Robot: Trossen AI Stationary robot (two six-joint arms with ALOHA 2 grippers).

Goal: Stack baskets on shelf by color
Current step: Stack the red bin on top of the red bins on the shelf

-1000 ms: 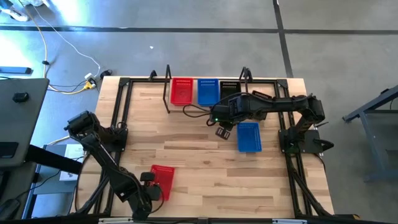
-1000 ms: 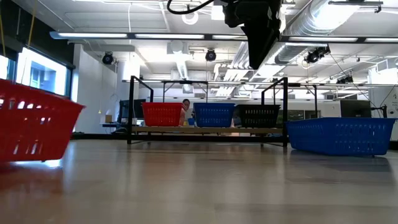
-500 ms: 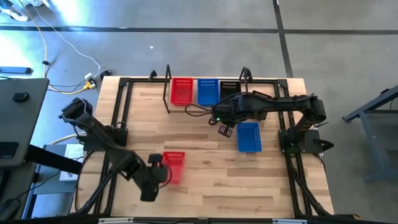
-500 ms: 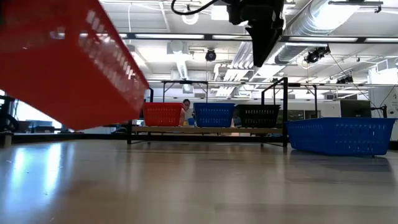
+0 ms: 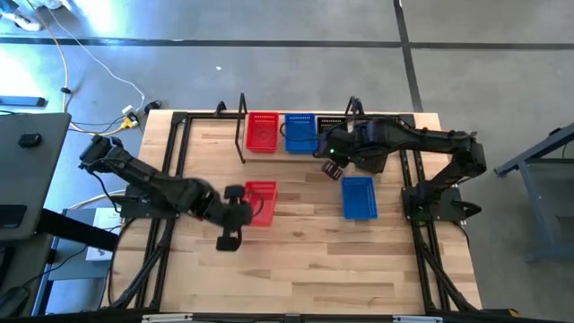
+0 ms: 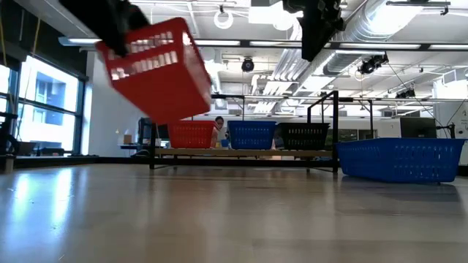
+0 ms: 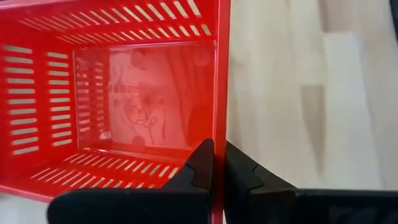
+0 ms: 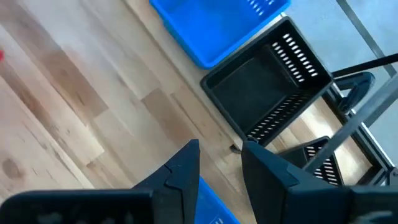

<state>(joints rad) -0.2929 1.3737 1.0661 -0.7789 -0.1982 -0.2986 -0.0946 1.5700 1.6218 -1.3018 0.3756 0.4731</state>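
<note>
My left gripper point(image 5: 240, 203) is shut on a red basket point(image 5: 262, 202) and carries it above the table's middle; in the low view that red basket point(image 6: 157, 69) hangs tilted, clear of the table. The shelf point(image 6: 248, 153) at the far edge bears a red basket point(image 5: 262, 132), a blue basket point(image 5: 300, 133) and a black basket point(image 5: 330, 126), each resting on its bottom. Another blue basket point(image 5: 359, 197) stands on the table at the right. My right gripper point(image 5: 333, 162) hovers open between that blue basket and the shelf, touching nothing. My left gripper pinches the red basket's side wall point(image 7: 221, 127) at its rim, one finger point(image 7: 199, 165) inside the basket and one point(image 7: 239, 168) outside. The fingers come steeply down from the table's left. The basket is lifted clear and tilted.
Black wire uprights point(image 5: 242, 126) stand at the shelf's ends. A dark slotted piece point(image 8: 317, 158) lies past the black basket point(image 8: 267, 93), by the right upright. Black frame rails point(image 5: 170, 161) run along the table's left and right sides. Bare wood lies at the table's near side.
My left gripper has carried the red basket from the near left corner up off the table and toward the far edge, to the table's middle; the basket has tipped along the way. My right gripper has moved toward the far edge, closer to the shelf's black basket.
</note>
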